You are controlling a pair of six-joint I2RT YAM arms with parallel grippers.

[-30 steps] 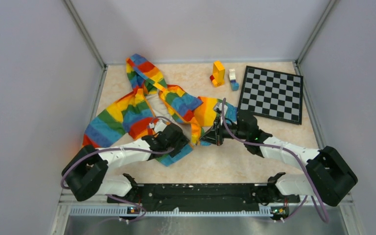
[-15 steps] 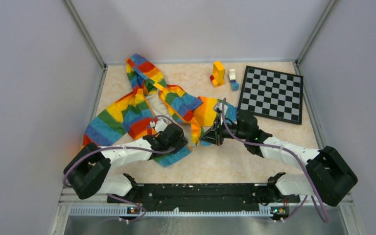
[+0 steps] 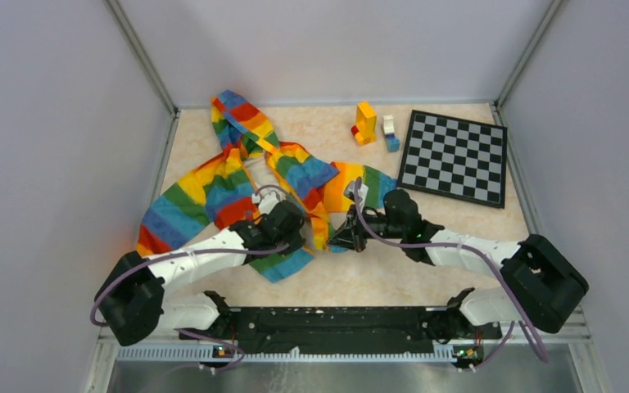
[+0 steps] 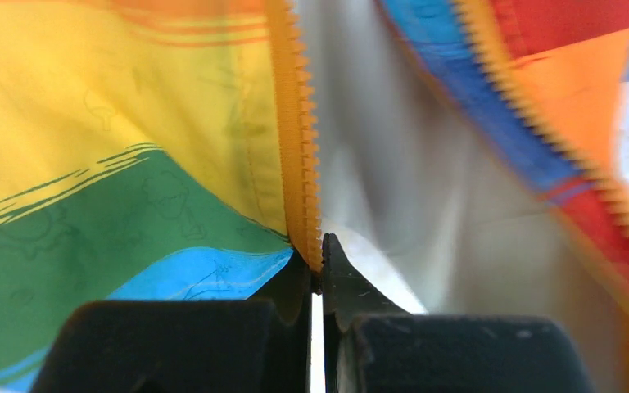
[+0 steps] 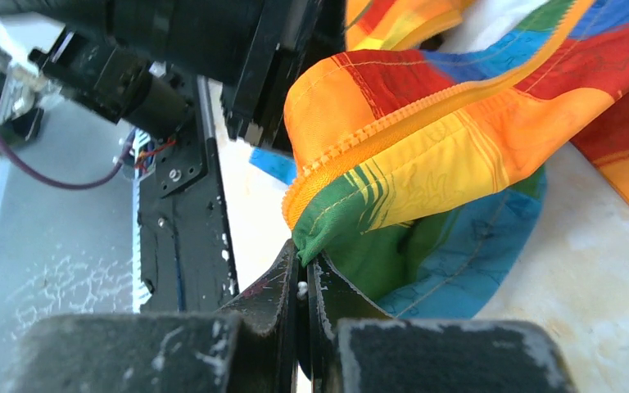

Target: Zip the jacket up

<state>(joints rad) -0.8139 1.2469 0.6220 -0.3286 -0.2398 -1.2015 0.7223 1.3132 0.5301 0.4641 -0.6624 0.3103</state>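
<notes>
One beige marbled table (image 3: 319,131) carries everything. The rainbow-striped fabric jacket (image 3: 213,192) lies on its left and middle part. Its long axis runs from the far side to the near side, a little slanted. The hood points to the far wall and the bottom hem points to the arm bases. The front is open, and white lining shows between the two front edges.

A black-and-white checkered board (image 3: 456,157) lies at the far right, apart from the jacket. The left gripper (image 4: 315,262) is clenched on the orange zipper strip (image 4: 299,164) of one front edge. Near it, the right gripper (image 5: 301,270) pinches a green corner of the jacket next to the other zipper row. Some small coloured blocks (image 3: 365,123) stand near the far edge.
</notes>
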